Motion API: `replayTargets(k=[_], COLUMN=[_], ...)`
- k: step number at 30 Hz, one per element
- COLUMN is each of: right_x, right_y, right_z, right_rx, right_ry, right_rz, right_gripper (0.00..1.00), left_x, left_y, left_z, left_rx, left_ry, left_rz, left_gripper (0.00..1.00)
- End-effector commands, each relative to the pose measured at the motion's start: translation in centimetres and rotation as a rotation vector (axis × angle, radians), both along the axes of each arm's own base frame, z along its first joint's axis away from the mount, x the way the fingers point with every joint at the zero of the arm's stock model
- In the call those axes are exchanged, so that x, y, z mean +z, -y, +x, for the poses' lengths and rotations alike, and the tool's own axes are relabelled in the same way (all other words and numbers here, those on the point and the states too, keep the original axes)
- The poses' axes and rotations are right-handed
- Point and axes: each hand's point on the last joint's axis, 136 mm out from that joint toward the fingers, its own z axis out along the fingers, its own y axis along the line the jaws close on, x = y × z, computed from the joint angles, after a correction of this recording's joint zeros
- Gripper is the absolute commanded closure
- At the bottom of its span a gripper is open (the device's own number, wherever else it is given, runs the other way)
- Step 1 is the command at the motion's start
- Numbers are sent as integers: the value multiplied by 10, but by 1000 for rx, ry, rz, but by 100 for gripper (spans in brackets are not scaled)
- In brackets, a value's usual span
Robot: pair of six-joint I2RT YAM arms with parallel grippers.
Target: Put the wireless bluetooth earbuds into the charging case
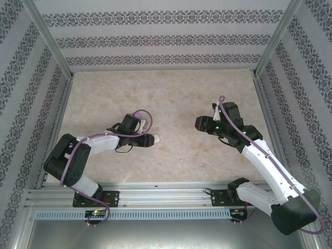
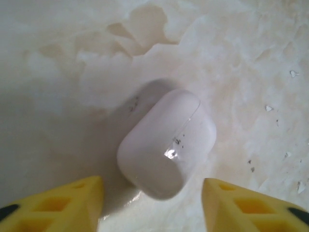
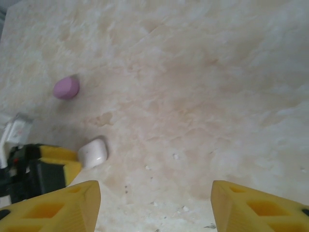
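White glossy charging case (image 2: 166, 145), closed

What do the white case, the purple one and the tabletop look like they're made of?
White case: likely smooth glossy plastic, given the small bright highlight on its rounded shell and the thin lid seam. Purple case: probably plastic too, looking more matte, though too small to be sure. Tabletop: beige marble-patterned surface; stone or laminate, I cannot tell.

On the surface (image 1: 176, 104) I count two small cases in all: one white case (image 2: 166, 142) and also one purple case (image 3: 66, 88).
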Motion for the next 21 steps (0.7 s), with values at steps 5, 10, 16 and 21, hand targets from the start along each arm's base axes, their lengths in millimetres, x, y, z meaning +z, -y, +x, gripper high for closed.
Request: replayTargets(k=[5, 10, 16, 21], right_x=[-2, 0, -11, -38], right_y=[43, 77, 120, 157], right_z=[6, 16, 28, 31], right_rx=[-82, -136, -266, -415], right_ry=[64, 148, 178, 218], right_rz=[-188, -354, -445, -481], right_gripper=[30, 2, 2, 2], left_x=[63, 112, 167, 179], left_y=[-25, -58, -111, -144], left_z=[11, 33, 67, 84], left_rx=[-57, -24, 112, 224], left_ry=[170, 368, 601, 822], left_rz=[153, 296, 425, 453], left_gripper=[33, 22, 0, 0])
